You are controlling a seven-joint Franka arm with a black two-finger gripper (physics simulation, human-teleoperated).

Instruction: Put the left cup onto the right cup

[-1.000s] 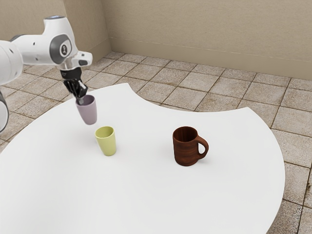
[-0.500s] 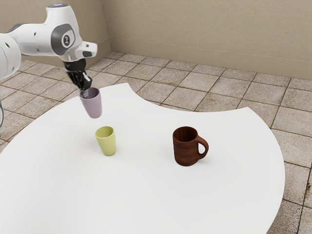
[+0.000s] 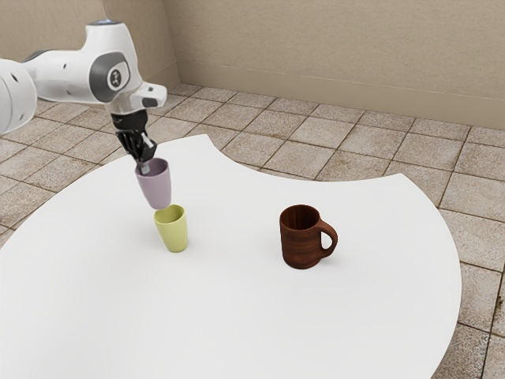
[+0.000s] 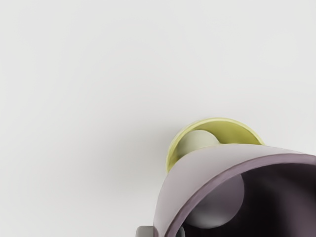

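Observation:
My gripper (image 3: 145,164) is shut on the rim of a mauve cup (image 3: 155,186), which hangs tilted in the air. Its base is near the mouth of a yellow-green cup (image 3: 172,229) standing upright on the white table (image 3: 237,316). In the wrist view the mauve cup (image 4: 217,182) looms large under my hand and covers part of the yellow-green cup (image 4: 207,136) below it.
A brown wooden mug (image 3: 304,237) with a handle stands on the table toward the exterior view's right, well apart from the two cups. The table's curved far edge (image 3: 260,170) gives onto a tiled floor.
My gripper has carried the mauve cup toward the exterior view's right and down. It now hangs close to the yellow-green cup, still to the left of and behind it.

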